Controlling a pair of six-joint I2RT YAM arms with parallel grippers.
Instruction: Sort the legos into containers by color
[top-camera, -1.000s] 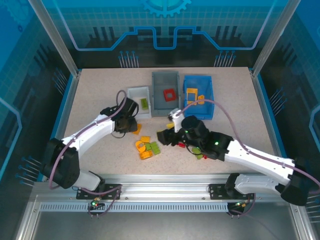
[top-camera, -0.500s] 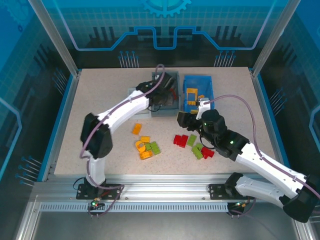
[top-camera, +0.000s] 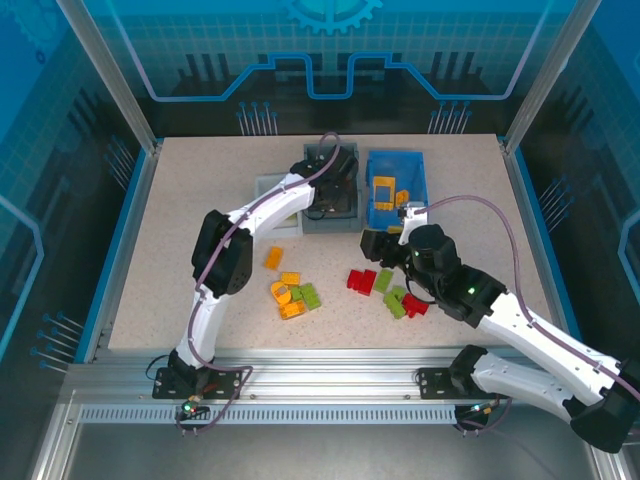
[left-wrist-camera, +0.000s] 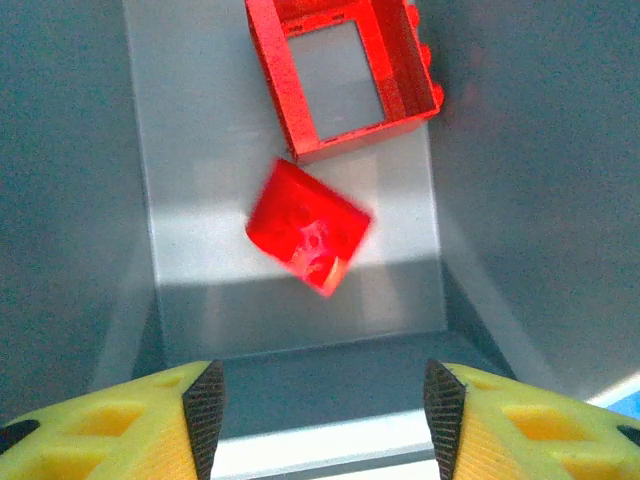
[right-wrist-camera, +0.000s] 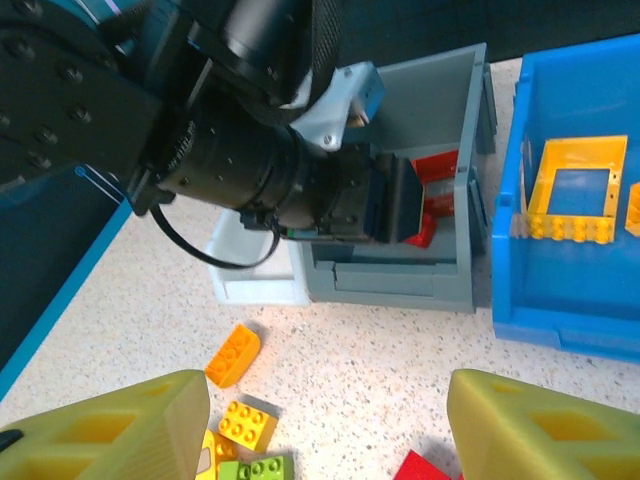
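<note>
Left end effector (left-wrist-camera: 322, 405) hangs parted over blurred, perhaps loose red brick (left-wrist-camera: 308, 228).

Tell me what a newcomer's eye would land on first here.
The left gripper reaches far across the table and hangs open over the grey bin, where a blurred small red brick shows beside a red open frame. Next to it, the blue bin holds a yellow frame. A scatter of loose bricks lies in front of the bins.
</note>
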